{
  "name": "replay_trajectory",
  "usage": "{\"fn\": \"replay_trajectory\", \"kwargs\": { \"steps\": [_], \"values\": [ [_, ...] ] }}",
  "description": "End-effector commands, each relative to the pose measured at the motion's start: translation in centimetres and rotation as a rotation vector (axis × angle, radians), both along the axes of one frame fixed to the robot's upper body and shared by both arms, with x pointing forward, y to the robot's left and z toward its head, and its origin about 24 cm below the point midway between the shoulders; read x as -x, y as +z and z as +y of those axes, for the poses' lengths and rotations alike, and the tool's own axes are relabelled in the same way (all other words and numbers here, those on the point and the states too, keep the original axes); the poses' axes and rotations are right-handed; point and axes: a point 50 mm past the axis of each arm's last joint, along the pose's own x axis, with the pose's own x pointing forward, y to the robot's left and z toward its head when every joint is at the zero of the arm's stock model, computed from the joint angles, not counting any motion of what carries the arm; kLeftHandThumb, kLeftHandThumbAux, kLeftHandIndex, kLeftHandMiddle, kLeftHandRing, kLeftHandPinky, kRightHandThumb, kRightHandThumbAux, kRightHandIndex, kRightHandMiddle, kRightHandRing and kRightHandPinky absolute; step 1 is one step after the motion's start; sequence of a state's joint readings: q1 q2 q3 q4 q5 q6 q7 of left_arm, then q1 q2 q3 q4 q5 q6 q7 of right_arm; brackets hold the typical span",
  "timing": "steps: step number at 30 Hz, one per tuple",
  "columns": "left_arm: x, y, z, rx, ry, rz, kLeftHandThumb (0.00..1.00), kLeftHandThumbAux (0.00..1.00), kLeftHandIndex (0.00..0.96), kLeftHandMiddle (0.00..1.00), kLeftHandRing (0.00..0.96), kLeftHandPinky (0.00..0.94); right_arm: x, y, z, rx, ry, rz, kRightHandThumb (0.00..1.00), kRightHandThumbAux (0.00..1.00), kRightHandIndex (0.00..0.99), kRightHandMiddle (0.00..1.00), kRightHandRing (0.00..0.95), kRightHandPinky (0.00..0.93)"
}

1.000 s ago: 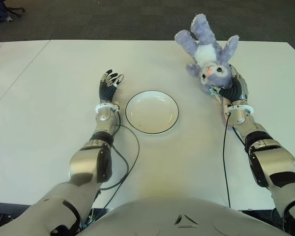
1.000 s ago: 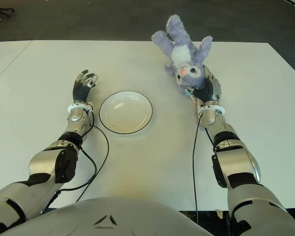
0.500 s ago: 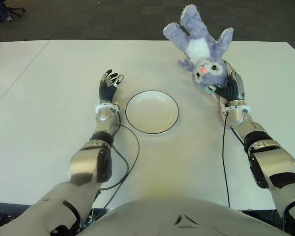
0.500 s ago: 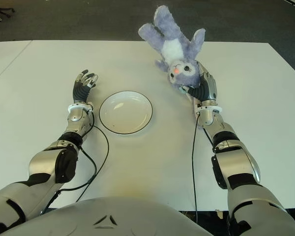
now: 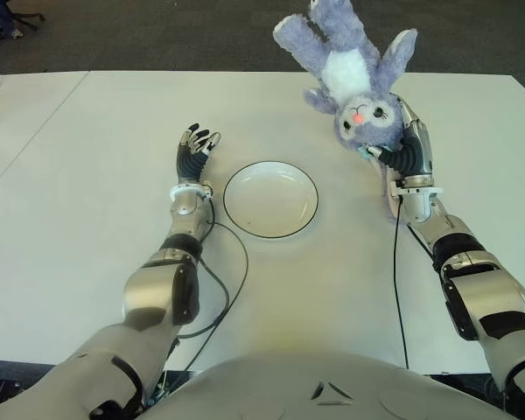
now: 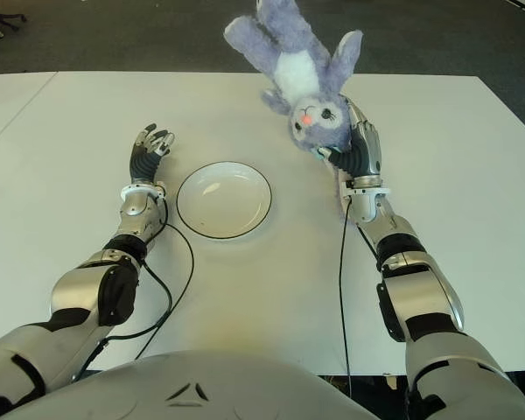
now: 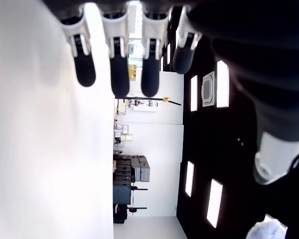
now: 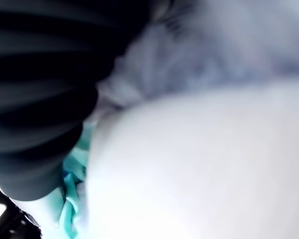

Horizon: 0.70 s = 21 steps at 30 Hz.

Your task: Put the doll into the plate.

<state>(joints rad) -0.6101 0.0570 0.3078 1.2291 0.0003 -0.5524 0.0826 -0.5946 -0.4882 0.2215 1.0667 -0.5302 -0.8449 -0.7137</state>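
Note:
A purple plush rabbit doll (image 5: 350, 70) with a white belly hangs head-down above the table, right of centre. My right hand (image 5: 404, 147) is shut on its head, and its fur (image 8: 214, 55) shows at the upper right of the right wrist view. The white plate (image 5: 270, 199) with a dark rim sits on the table to the left of that hand, with nothing in it. My left hand (image 5: 193, 149) shows to the left of the plate with its fingers (image 7: 117, 55) spread, holding nothing.
The white table (image 5: 87, 175) reaches to a far edge, with dark floor (image 5: 157, 35) beyond. Black cables (image 5: 230, 280) run along both forearms over the table. A seam crosses the tabletop at the far left.
My right hand has lifted the doll off the table and carried it up and to the left, toward the plate. The left hand and the plate have stayed still.

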Motion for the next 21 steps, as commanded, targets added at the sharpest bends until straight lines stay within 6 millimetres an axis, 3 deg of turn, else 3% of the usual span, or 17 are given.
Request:
{"fn": "replay_trajectory", "kwargs": {
  "steps": [1, 21],
  "values": [
    [7.6, -8.8, -1.0, 0.096, 0.022, 0.432, 0.0, 0.599, 0.151, 0.243, 0.245, 0.243, 0.7, 0.1, 0.7, -0.023, 0.062, -0.049, 0.702, 0.718, 0.438, 0.887, 0.894, 0.879],
    [7.7, -8.9, -0.8, 0.086, 0.013, 0.435, 0.0, 0.596, 0.156, 0.238, 0.235, 0.216, 3.2, 1.3, 3.3, 0.021, 0.2, -0.208, 0.701, 0.718, 0.438, 0.88, 0.884, 0.867]
  ]
}}
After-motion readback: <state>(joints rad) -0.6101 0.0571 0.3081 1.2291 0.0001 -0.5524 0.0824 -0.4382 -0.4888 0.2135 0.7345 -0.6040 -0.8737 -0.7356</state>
